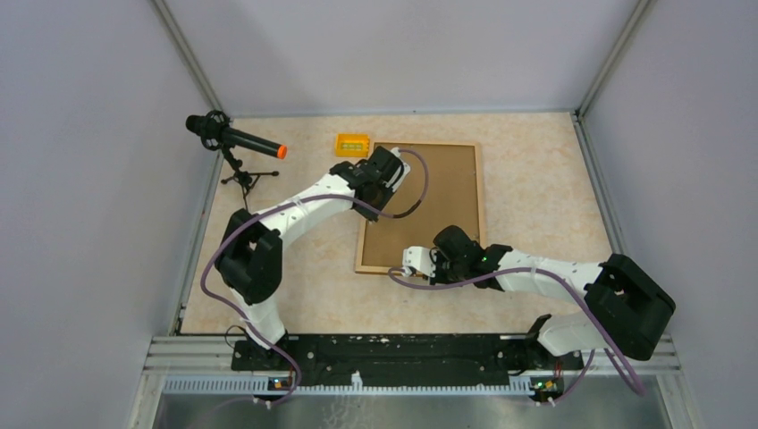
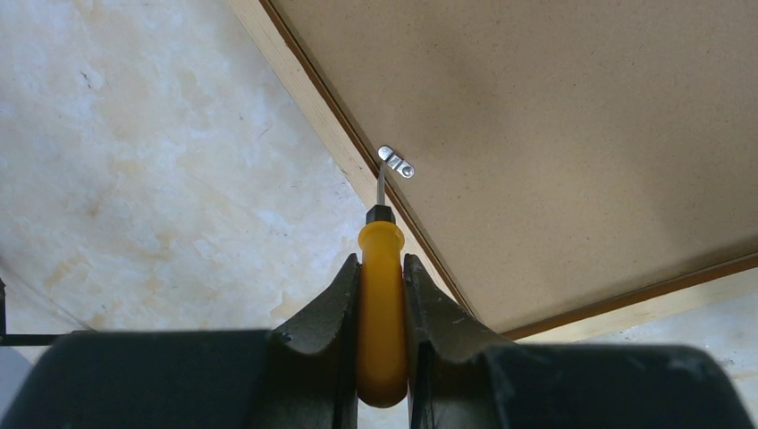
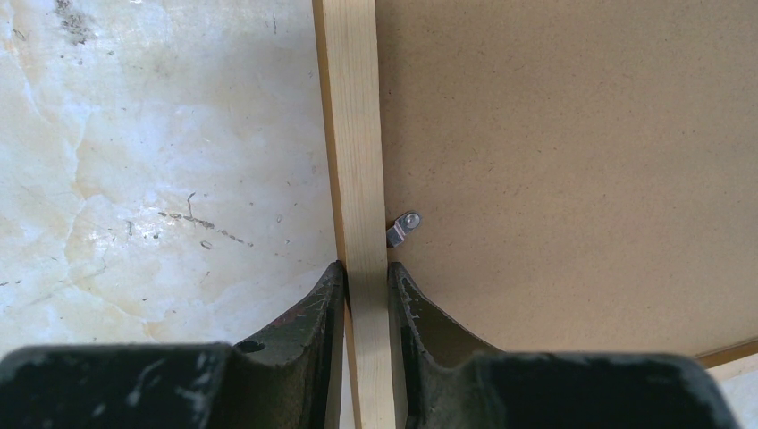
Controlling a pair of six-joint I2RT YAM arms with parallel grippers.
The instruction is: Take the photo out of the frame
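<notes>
The frame [image 1: 442, 192] lies face down on the table, its brown fibreboard back [image 2: 554, 116] up. The photo is hidden under that back. My left gripper [image 2: 382, 259] is shut on a yellow-handled screwdriver [image 2: 382, 313], and the blade tip touches a small metal clip [image 2: 396, 163] at the frame's rim about midway along its left side. From above, the left gripper [image 1: 386, 170] sits over that side. My right gripper [image 3: 366, 266] is shut on the pale wooden rim [image 3: 351, 134], one finger either side, beside another clip [image 3: 404, 226]. In the top view the right gripper [image 1: 413, 262] is at the frame's near edge.
A small yellow box [image 1: 352, 144] stands just left of the frame's far corner. A black microphone with an orange tip [image 1: 234, 138] stands on a tripod at the far left. Grey walls close the table on three sides.
</notes>
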